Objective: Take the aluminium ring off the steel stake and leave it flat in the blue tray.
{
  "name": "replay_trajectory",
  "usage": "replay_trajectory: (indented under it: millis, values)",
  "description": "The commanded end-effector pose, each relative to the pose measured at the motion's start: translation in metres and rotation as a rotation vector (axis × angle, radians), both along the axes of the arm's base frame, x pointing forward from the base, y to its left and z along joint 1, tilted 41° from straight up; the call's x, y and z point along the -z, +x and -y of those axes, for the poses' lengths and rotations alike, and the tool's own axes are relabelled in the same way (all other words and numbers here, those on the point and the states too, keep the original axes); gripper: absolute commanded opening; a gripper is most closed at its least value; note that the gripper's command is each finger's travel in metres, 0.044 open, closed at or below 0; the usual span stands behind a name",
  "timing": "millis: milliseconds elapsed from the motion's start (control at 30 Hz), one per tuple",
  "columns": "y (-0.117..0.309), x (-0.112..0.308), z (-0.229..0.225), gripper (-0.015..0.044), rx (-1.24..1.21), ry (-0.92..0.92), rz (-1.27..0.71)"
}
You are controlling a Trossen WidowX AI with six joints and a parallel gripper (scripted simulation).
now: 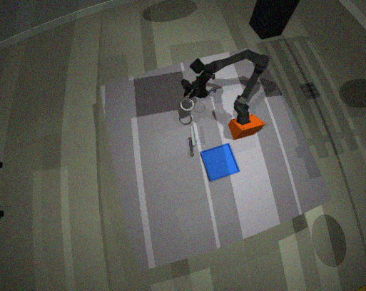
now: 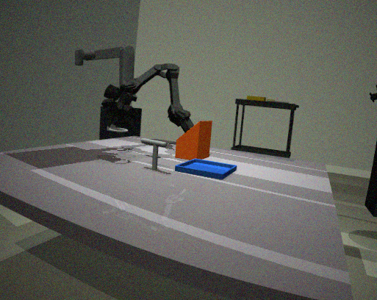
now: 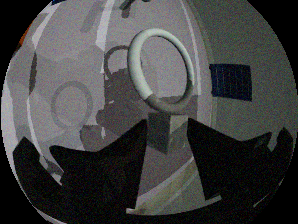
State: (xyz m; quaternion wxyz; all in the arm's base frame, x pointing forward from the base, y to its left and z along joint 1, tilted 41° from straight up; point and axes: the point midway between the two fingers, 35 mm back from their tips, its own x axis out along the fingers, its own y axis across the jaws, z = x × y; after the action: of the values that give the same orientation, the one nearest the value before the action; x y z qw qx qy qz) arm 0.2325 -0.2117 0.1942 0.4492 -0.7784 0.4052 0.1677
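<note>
Above the bench, the robot's hand is hanging in the air, and from where I'm standing it is grasping the ring by its small tab. The blocky tab is sitting between the two dark fingers, while the pale ring is sticking out past their tips, touching nothing else that I can make out. Seen from the side, the ring is lying nearly level in the air, completely off the stake. The steel stake is standing upright on the bench, its cross-bar running across the top, with nothing circling its foot. Near the stake, the blue tray is lying flat with nothing inside it, and the ring is hanging well apart from it, over on the far side of the stake. The dark arm is rising from the orange block and bending over toward the ring, its hand pointing toward the tray's side of the bench
</note>
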Motion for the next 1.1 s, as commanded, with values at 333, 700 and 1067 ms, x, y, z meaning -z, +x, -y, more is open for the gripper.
replay_trajectory:
  millis: [333,700,1067]
  values:
    - [-0.008,0.062,0.048,0.0,-0.007,0.011,-0.013]
    - [-0.017,0.08,0.064,0.0053,0.006,0.004,-0.014]
    - [-0.017,0.08,0.064,0.0341,0.006,0.004,-0.014]
